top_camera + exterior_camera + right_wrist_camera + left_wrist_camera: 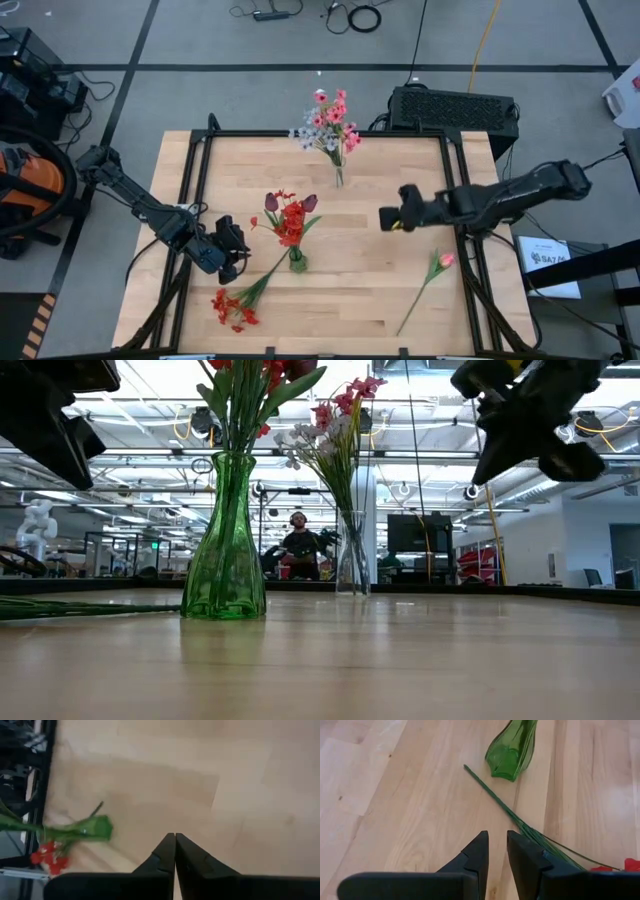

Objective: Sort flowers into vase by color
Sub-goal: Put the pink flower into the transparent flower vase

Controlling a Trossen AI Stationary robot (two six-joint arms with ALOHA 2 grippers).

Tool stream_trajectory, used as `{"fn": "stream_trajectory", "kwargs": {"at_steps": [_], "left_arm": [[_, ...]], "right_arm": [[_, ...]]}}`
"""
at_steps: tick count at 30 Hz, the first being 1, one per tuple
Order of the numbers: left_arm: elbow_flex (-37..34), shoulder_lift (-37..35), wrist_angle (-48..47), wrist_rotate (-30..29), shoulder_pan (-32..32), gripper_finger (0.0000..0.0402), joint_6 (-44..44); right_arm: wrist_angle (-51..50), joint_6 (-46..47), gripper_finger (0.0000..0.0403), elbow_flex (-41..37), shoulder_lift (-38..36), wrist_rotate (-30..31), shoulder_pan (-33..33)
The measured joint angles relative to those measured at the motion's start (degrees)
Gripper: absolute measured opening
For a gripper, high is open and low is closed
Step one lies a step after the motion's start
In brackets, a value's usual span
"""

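A green vase (296, 262) near the table's middle holds red clusters and maroon tulips (290, 218). At the far edge a clear vase (339, 178) holds pink and whitish flowers (328, 120). A red cluster flower (232, 308) lies flat near the front left, its thin green stem (495, 795) running toward the green vase (512, 747). A pink tulip (445, 260) lies flat at the front right. My left gripper (497, 845) hovers above that stem, narrowly open, with nothing between its fingers. My right gripper (175, 842) hangs shut and empty right of the green vase (90, 829).
A black frame (200, 170) runs along the table's left, far and right edges. Bare wood (400, 150) lies between the two vases and the right arm. A black box (455, 108) stands behind the far edge. A person (298, 550) sits in the room beyond.
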Motion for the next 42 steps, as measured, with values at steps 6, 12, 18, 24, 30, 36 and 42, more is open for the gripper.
{"fn": "stream_trajectory", "kwargs": {"at_steps": [6,12,18,24,30,36,42], "left_arm": [[0.0,0.0,0.0,0.1,0.0,0.0075,0.0],[0.0,0.0,0.0,1.5,0.0,0.0075,0.0],[0.0,0.0,0.0,1.6,0.0,0.0075,0.0],[0.0,0.0,0.0,1.6,0.0,0.0075,0.0],[0.0,0.0,0.0,1.6,0.0,0.0075,0.0],[0.0,0.0,0.0,1.6,0.0,0.0075,0.0],[0.0,0.0,0.0,1.6,0.0,0.0075,0.0]], "right_arm": [[0.6,15.7,0.0001,0.5,7.7,0.1,9.3],[-3.5,28.7,0.0001,4.5,14.5,0.0,16.0],[-10.9,40.8,0.0001,6.0,15.5,-1.8,20.7],[-14.8,48.2,0.0004,6.0,15.5,-7.7,24.3],[-15.7,47.7,0.0004,6.0,15.5,-7.6,25.4],[-17.1,46.9,0.0004,6.0,16.1,-10.5,26.1],[-17.0,46.9,0.0004,6.0,17.2,-12.4,27.4]]}}
